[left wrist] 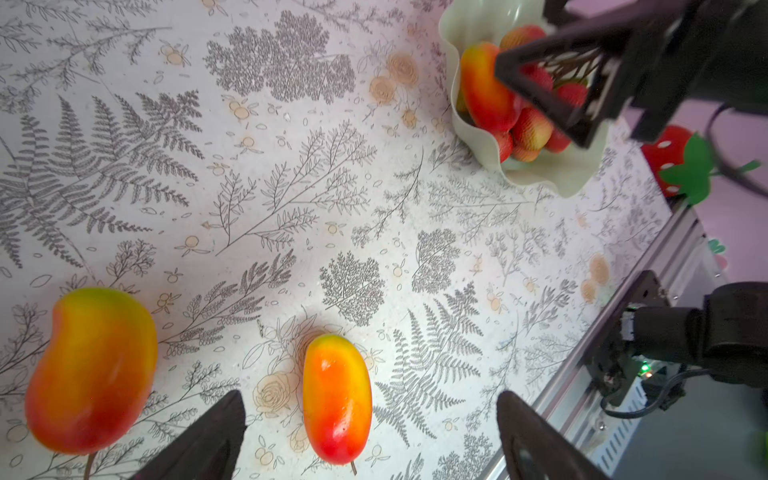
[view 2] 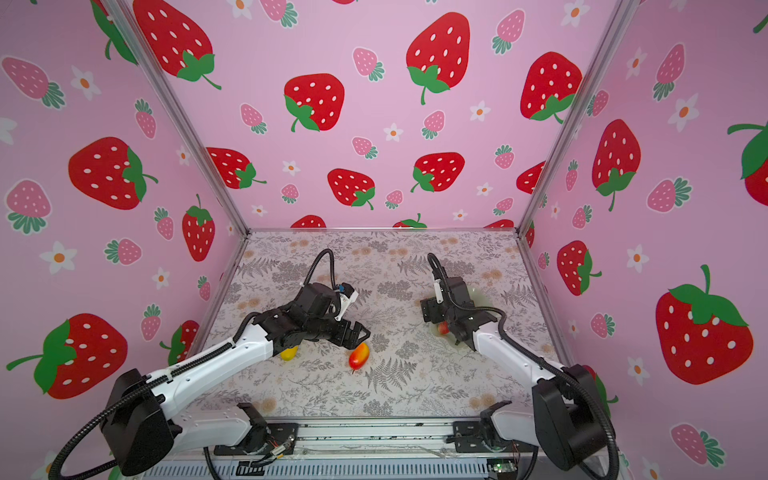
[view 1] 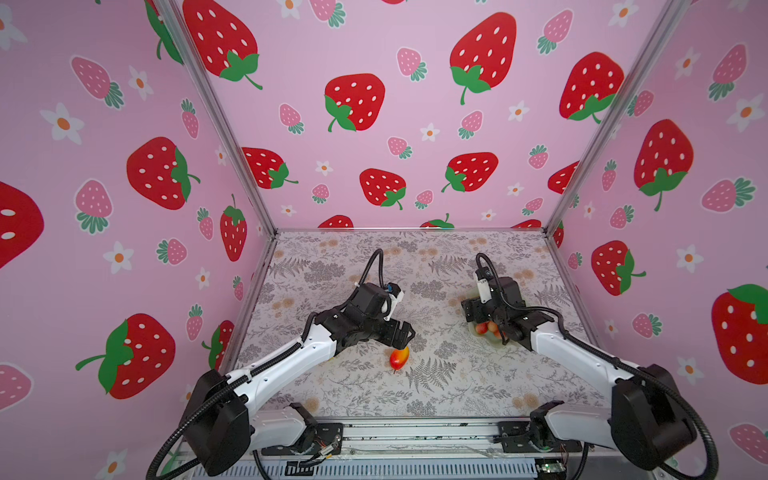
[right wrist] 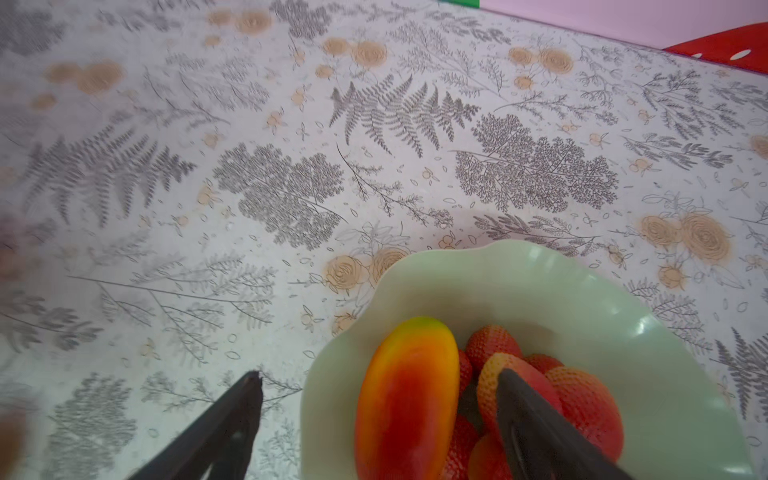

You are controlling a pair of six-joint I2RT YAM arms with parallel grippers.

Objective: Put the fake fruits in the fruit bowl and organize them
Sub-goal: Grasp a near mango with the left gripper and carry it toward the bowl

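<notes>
No legible text, labels, brand marks or numbers in any view. The wall print (view 1: 415, 37) was pictures only, with no lettering. Same for the pattern on the table (view 1: 457, 386). Any markings on the arm hardware were too small to read.
</notes>
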